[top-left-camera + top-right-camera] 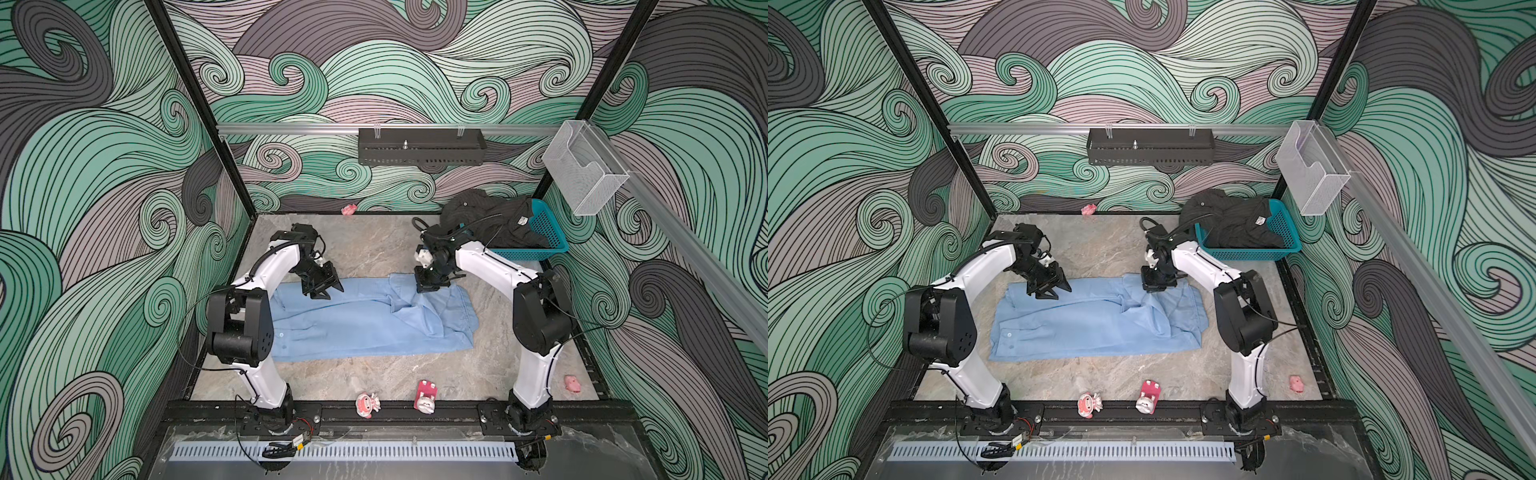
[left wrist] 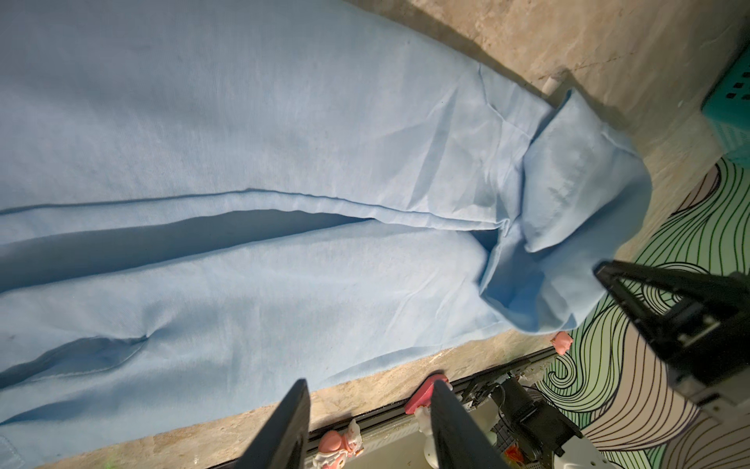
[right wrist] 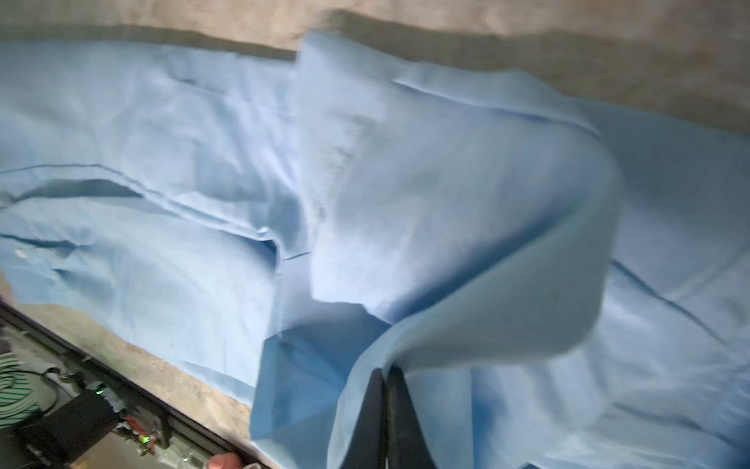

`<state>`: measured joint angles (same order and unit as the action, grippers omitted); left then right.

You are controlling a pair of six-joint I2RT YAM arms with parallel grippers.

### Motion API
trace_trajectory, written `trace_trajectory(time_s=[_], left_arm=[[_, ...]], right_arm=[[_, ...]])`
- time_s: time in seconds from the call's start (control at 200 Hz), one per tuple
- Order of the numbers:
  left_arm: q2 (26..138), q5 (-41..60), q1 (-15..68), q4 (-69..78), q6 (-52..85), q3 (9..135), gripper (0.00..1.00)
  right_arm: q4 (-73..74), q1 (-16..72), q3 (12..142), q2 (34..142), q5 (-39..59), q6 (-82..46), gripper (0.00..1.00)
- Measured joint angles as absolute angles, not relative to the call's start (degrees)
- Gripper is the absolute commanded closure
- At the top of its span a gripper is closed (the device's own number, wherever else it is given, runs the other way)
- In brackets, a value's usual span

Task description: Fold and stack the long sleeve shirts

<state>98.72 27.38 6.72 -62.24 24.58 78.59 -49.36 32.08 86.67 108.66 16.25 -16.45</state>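
Two grippers over the light blue shirt (image 1: 365, 320): right gripper (image 3: 384, 372) clamped on a raised fold at its far edge, left gripper (image 1: 331, 292) half-open, holding nothing.

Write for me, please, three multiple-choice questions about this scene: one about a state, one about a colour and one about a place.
1. The right pincer is: A shut on the spread shirt; B open; C shut on nothing.
2. The spread shirt is: A white; B light blue; C red.
3. The dark shirt lies: A on the spread shirt; B in the right pincer; C in the teal basket.

Answers:
1 A: in the right wrist view its jaws meet on a raised fold of the cloth.
2 B: both top views show pale blue cloth.
3 C: in both top views it is heaped in the basket and spills over the rim.
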Motion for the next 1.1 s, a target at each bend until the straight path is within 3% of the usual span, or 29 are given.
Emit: trace_trajectory(time_s=[0.18,0.285,0.42,0.7,1.101], left_arm=[[96.90,27.42,6.44,-62.37,24.58,78.54,0.49],[96.47,27.40,6.39,-62.41,24.58,78.50,0.49],[96.33,27.40,6.20,-62.43,24.60,78.43,0.49],[95.50,28.64,7.16,-61.69,26.41,75.79,0.47],[101.95,29.04,15.46,-55.02,31.97,74.74,0.46]], right_arm=[[-47.64,44.75,84.40,102.19,13.52,-14.83,1.00],[-47.27,50.28,81.67,100.79,11.55,-13.52,0.61],[-47.05,54.68,77.76,100.42,9.37,-11.97,0.43],[-45.93,47.07,75.64,91.79,6.31,-11.05,0.40],[-44.69,40.71,70.85,92.25,6.17,-10.85,0.41]])
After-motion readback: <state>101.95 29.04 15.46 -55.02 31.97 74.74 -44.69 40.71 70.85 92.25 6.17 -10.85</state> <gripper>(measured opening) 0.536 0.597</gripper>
